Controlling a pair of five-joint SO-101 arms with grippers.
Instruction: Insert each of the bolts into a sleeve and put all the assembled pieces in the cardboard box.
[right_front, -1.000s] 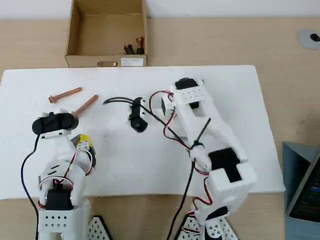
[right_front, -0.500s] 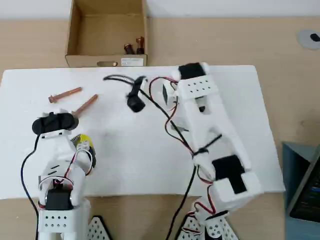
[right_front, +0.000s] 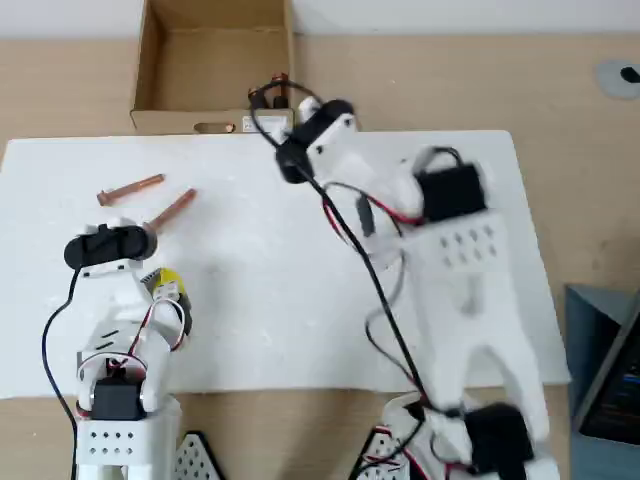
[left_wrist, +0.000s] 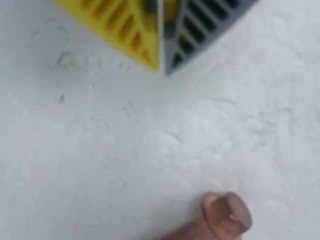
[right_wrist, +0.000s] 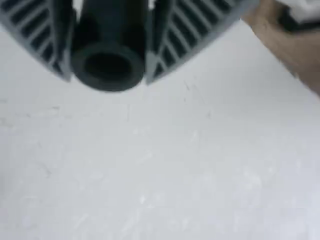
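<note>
My right gripper (right_wrist: 108, 76) is shut on a black sleeve (right_wrist: 107, 50), its open end facing the white mat. From above, this gripper (right_front: 295, 155) is over the mat, right of the middle. Two assembled pieces (right_front: 268, 95) lie in the box's near right corner. Two copper bolts (right_front: 130, 188) (right_front: 172, 209) rest on the mat at the far left. My left gripper (left_wrist: 161, 67) is shut on nothing, low over the mat, close to a bolt head (left_wrist: 226, 216). The left arm (right_front: 108, 248) stands folded just near of the bolts.
The white mat (right_front: 250, 300) covers most of the wooden table. Bare table beyond the mat is visible past the right gripper. A dark device (right_front: 605, 370) sits at the right edge, off the mat. Cables hang along the right arm.
The right arm has swung to the right, keeping the black sleeve over the mat. The left arm and the bolts have stayed put.
</note>
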